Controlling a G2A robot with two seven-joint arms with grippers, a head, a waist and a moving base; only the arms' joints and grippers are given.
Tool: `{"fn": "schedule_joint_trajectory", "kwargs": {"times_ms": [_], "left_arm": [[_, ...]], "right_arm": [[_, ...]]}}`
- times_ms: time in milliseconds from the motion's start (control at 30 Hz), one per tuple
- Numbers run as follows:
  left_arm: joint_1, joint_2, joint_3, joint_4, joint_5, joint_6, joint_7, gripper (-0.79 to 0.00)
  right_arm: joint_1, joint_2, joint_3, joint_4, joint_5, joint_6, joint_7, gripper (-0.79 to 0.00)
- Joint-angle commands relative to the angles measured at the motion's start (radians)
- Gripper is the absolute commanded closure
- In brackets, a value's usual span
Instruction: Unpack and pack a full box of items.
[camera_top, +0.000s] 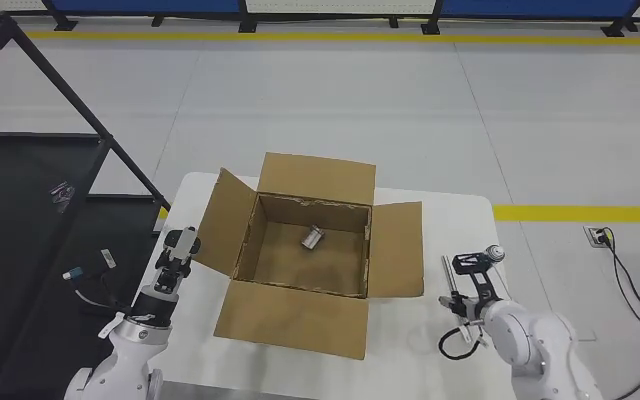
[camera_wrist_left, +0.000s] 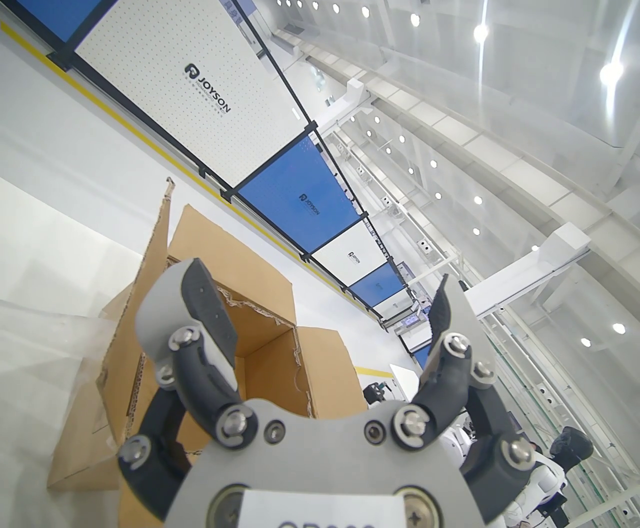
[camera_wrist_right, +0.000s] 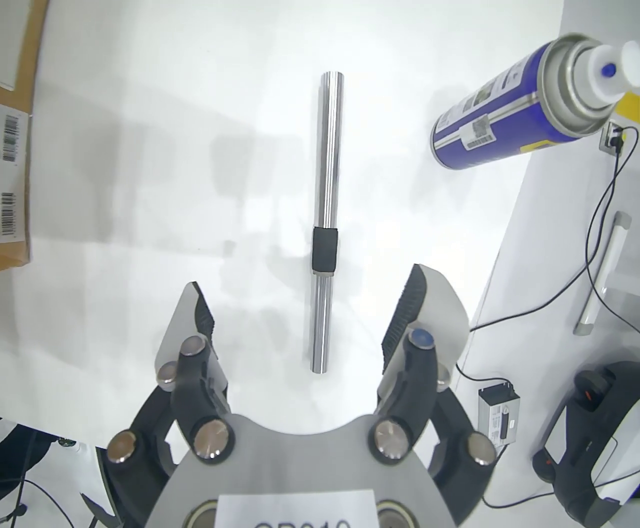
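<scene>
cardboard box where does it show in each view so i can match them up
Top view: cardboard box, open, in the middle of the white table.
Left wrist view: box just beyond the open left gripper.
Right wrist view: its labelled flap, across the table from the metal rod.
Shared landmark: the white table under it.

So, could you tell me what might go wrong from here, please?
The rod is round and lies flat on the table, so it might roll away as the open right gripper closes on it. The can stands close by, near the table's edge; a careless swing could knock it off.
</scene>
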Motion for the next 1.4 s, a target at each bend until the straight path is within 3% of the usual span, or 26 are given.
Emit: {"fn": "schedule_joint_trajectory", "kwargs": {"times_ms": [0, 67, 467, 667, 1200, 1300, 1367], "left_arm": [[0.0, 0.0, 0.0, 0.0, 0.0, 0.0, 0.0, -0.785], [0.0, 0.0, 0.0, 0.0, 0.0, 0.0, 0.0, -0.785], [0.0, 0.0, 0.0, 0.0, 0.0, 0.0, 0.0, -0.785], [0.0, 0.0, 0.0, 0.0, 0.0, 0.0, 0.0, -0.785], [0.0, 0.0, 0.0, 0.0, 0.0, 0.0, 0.0, -0.785], [0.0, 0.0, 0.0, 0.0, 0.0, 0.0, 0.0, -0.785], [0.0, 0.0, 0.0, 0.0, 0.0, 0.0, 0.0, -0.785]], "right_arm": [[0.024, 0.0, -0.008, 0.039, -0.001, 0.008, 0.01, -0.44], [0.045, -0.002, -0.016, 0.074, 0.003, 0.017, 0.014, -0.388], [0.103, -0.005, -0.051, 0.177, 0.005, 0.045, 0.001, -0.369], [0.14, -0.007, -0.055, 0.253, 0.046, 0.048, -0.026, -0.302], [0.167, -0.007, -0.079, 0.3, 0.041, 0.059, -0.048, -0.249], [0.173, -0.007, -0.086, 0.308, 0.036, 0.061, -0.044, -0.154], [0.176, -0.007, -0.088, 0.312, 0.037, 0.062, -0.044, -0.012]]}}
